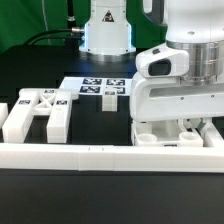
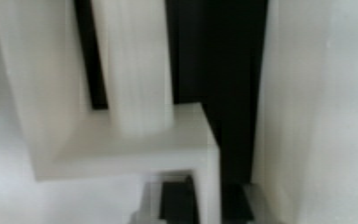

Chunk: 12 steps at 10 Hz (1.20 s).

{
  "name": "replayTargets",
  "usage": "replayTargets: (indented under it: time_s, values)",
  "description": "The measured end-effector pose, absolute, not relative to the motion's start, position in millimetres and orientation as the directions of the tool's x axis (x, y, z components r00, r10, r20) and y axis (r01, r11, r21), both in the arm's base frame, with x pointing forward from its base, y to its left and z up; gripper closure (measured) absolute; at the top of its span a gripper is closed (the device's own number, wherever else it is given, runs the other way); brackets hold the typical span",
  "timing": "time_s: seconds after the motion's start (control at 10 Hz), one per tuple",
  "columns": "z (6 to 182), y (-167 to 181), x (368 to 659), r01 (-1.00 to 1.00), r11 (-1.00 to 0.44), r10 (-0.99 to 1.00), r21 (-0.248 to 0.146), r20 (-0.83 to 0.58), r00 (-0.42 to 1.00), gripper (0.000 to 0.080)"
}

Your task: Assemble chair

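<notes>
Tool [image 1: 172, 124], jaws closed and apparently holding something thin, low over the chunky white plastic chair parts [image 1: 178, 138] directly beneath it; other tagged white blocks [image 1: 35, 110] lie well apart from it. Press squarely and slowly, lest parts skid

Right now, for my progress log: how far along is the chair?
Done: no joint I can confirm; a tagged chair part lies at the exterior view's left. In hand: the gripper, shut, sits low among white parts behind the border rail. Left: seemingly most of the joining.
</notes>
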<state>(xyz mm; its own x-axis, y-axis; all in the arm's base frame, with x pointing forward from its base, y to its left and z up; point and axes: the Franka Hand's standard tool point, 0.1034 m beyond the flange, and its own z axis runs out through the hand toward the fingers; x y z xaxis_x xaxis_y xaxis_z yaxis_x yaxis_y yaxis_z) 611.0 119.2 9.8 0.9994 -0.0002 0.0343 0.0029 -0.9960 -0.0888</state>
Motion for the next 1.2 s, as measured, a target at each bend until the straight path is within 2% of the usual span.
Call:
replayTargets:
  time_s: [0.3,0.5,0.7,0.8,0.9,1.0,1.1,1.2]
  values:
    - [11.8,118.4,611.4,0.008,-0.996,0.005,-0.088,0.034,0.999,0.0762]
    - [27.1,109.8,617.1,0.023,-0.996,0.019,-0.087,0.047,0.999,0.0762]
    - [50.8,107.3,617.3,0.011,-0.996,0.005,-0.092,0.067,0.998,0.0331]
    - [59.6,105.8,614.6,0.007,-0.996,0.000,-0.093,0.072,0.997,0.0213]
    - [70.4,101.0,610.8,0.007,-0.996,0.000,-0.093,0.080,0.997,0.0213]
    - [79.1,88.1,595.7,0.026,-0.996,0.019,-0.085,0.088,0.996,0.0164]
    - [77.5,70.9,566.1,0.034,-0.997,0.028,-0.070,0.085,0.996,0.0152]
    - [73.5,65.0,551.6,0.033,-0.997,0.028,-0.064,0.076,0.997,0.0152]
